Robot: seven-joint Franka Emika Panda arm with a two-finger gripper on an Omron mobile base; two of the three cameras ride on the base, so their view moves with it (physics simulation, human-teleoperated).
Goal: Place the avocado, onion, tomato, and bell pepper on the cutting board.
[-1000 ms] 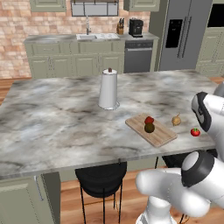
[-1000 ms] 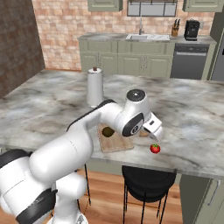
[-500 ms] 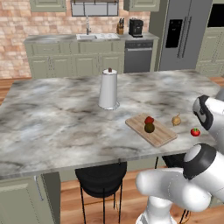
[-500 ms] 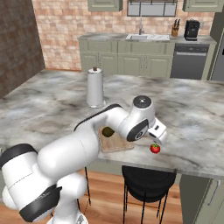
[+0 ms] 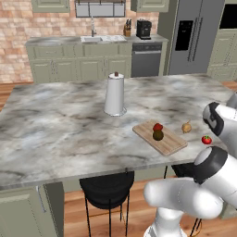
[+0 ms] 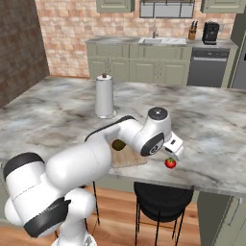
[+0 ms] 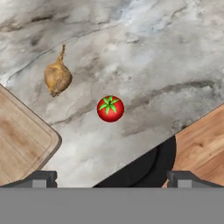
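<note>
Tomato point(image 7: 110, 108) sits near the counter point(image 7: 144, 52) edge; the wide-open, empty gripper point(image 7: 112, 178) might knock it off.

Count of items on the marbled grey island counter point(image 5: 60, 125):

- One flat rectangular light wooden cutting board point(image 5: 166, 141).
- One small red bell pepper point(image 5: 158, 127).
- One dark olive-green avocado point(image 5: 158, 135).
- One pale tan onion with a pointed tip point(image 7: 57, 77).
- One round bright red tomato with a green leafy top point(image 7: 110, 108).
- One upright white paper-towel roll point(image 5: 114, 94).
- Black round stools: two, point(image 5: 106, 190) and point(image 6: 162, 197).
</note>
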